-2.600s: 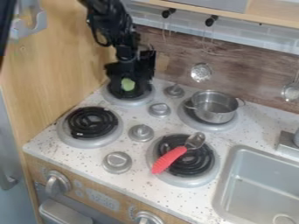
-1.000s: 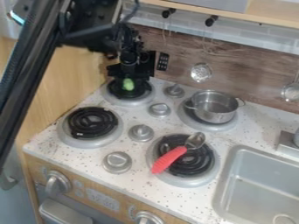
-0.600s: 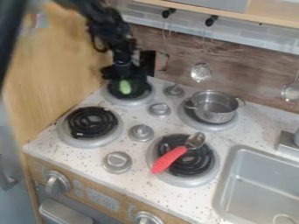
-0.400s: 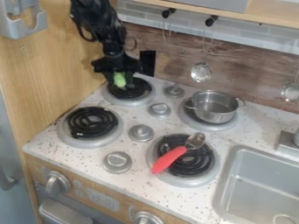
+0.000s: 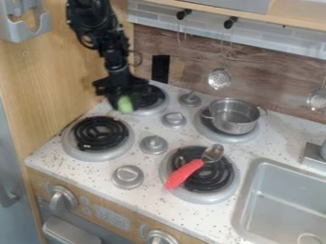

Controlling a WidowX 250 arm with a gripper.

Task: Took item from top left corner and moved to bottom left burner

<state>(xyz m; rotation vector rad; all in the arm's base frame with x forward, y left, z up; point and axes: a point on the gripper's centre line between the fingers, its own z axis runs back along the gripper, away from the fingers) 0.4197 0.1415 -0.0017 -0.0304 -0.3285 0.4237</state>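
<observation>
The black gripper [image 5: 124, 106] hangs over the front left part of the top left burner [image 5: 157, 107]. It is shut on a small green item [image 5: 125, 104], which sits between its fingertips and partly behind them. Below and to the left of the item lies the bottom left burner [image 5: 100, 134], a black coil in a grey ring with nothing on it.
A metal pot [image 5: 234, 116] stands on the back right burner. A spoon with a red handle [image 5: 184, 174] lies across the front right burner. Grey knobs [image 5: 153, 144] rise between the burners. A sink [image 5: 285, 200] is at the right, and a wooden wall [image 5: 60, 71] borders the left.
The gripper has moved left and toward the front with the green item, from over the middle of the top left burner to its front left edge.
</observation>
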